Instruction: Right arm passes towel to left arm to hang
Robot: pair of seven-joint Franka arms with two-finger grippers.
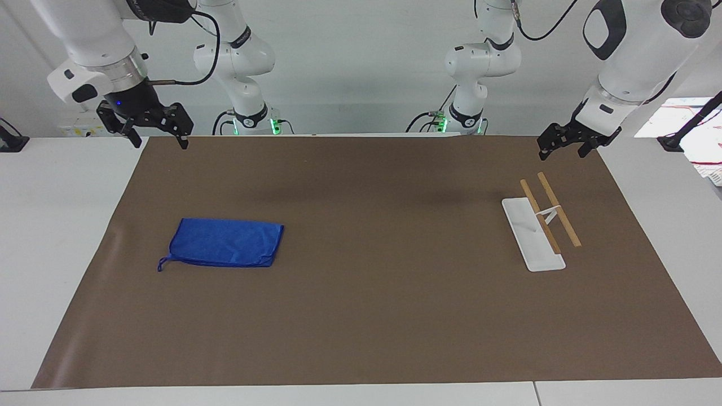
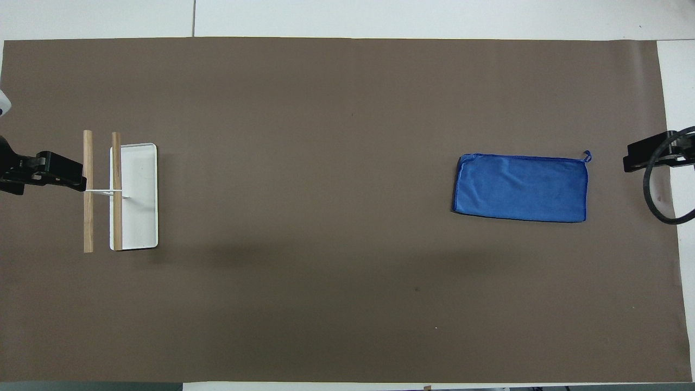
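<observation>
Towel (image 1: 225, 243) was the first thing I noticed, a thin royal-blue cloth folded into a flat rectangle, lying on the brown mat (image 1: 361, 316) toward the right arm's end of the table. Slightly rumpled surface, stitched edges, and a tiny loop (image 1: 162, 264) sticking out of one corner. Nothing was touching it.

Right gripper (image 1: 159, 137) hung up in the air over the mat's edge on that same end, black fingers spread apart and holding nothing, little blue light glowing on its body, shiny silver band just above it on the white arm.

Left gripper (image 1: 567, 148) hovered over the mat's edge at the other end, also black, fingers apart and empty, on a plain white wrist.

Rack (image 1: 533, 234) sat down there too, well apart from the towel: a flat white oblong tray base with rounded corners, a thin white post rising from it, and two round wooden bars (image 1: 558, 209) running parallel across the top. Smooth, matte mat under everything.
</observation>
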